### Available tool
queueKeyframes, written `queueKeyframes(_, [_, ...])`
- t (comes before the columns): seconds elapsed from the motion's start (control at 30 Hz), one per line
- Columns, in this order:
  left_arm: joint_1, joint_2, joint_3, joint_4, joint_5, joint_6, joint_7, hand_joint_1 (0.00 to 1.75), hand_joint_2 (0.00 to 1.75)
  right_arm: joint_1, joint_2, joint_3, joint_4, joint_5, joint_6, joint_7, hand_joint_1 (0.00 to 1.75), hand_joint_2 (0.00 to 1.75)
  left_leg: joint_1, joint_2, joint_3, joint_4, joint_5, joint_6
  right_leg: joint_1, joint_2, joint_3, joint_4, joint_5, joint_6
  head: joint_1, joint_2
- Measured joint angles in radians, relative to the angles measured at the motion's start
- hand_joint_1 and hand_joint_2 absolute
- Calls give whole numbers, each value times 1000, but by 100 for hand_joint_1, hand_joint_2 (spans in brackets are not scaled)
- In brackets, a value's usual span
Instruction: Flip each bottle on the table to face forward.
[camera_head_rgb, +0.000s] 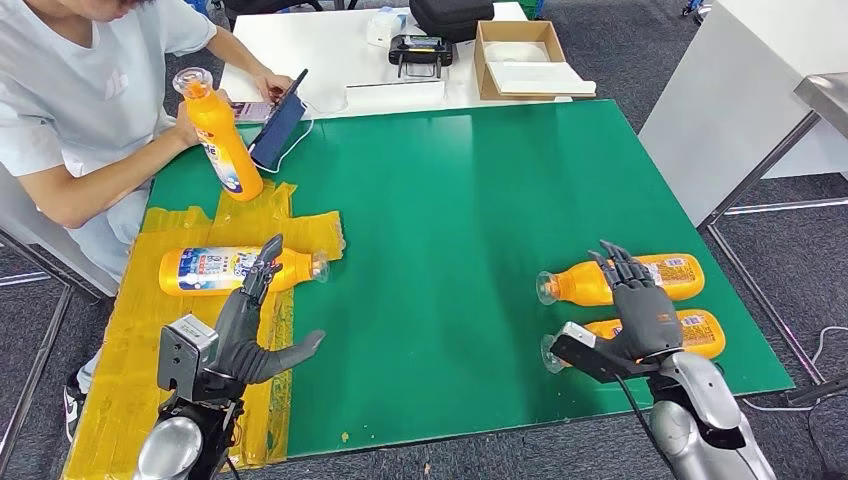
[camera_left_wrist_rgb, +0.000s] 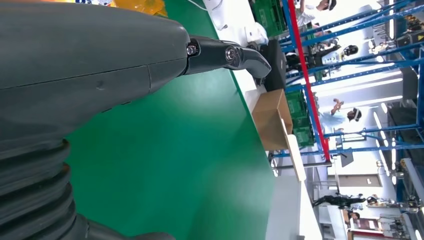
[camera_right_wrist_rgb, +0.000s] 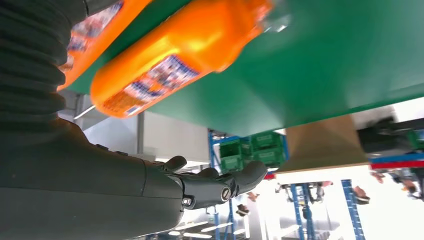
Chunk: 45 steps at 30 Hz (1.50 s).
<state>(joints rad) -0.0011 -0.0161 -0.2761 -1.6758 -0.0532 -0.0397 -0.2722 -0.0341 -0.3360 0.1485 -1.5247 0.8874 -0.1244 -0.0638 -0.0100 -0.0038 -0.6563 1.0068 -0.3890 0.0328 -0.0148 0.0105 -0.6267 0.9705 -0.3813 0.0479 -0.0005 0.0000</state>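
Bottles, left to right: one upright orange bottle (camera_head_rgb: 218, 130) standing by a person; one lying bottle (camera_head_rgb: 235, 269) on yellow tape (camera_head_rgb: 130, 350), my left hand (camera_head_rgb: 252, 325) just short of it, fingers spread and empty; two bottles (camera_head_rgb: 620, 279) (camera_head_rgb: 700, 333) lying at my right hand (camera_head_rgb: 640, 305), empty, fingers loosely apart above them. Cardboard box (camera_head_rgb: 500, 62) contents: I cannot tell.

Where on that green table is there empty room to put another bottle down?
The middle of the green mat is bare, between the bottle on the yellow tape and the two bottles at the right. The mat's far right corner is bare too. The left side, near the person's upright bottle, is crowded.
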Motion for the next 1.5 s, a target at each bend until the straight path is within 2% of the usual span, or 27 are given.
queueKeyframes(0.37, [-24, -5, -8, 29, -11, 10, 0, 0, 175, -78, -77, -38, 106, -2, 41, -10, 0, 175, 0, 0, 0, 0, 0, 0, 0, 0, 0, 0, 0, 0, 0, 0])
queueKeyframes(0.83, [-94, -13, -45, 111, 10, -13, 16, 0, 175, -333, -172, 27, 438, 45, 124, -56, 0, 175, -1, 0, 0, 0, 2, 2, -1, 0, 0, 0, 2, 2, 0, 0])
queueKeyframes(1.1, [-110, -17, -45, 145, 19, -18, 20, 0, 175, -386, -186, 68, 543, 52, 123, -57, 0, 175, -1, 0, -1, 0, 2, 2, -1, 0, 0, 0, 2, 2, 0, 0])
queueKeyframes(1.5, [-126, -22, -45, 173, 45, -32, 27, 0, 175, -444, -178, 105, 675, 77, 121, -64, 0, 175, -1, 0, 0, 0, 2, 2, -1, 0, 0, 0, 2, 2, 0, 0])
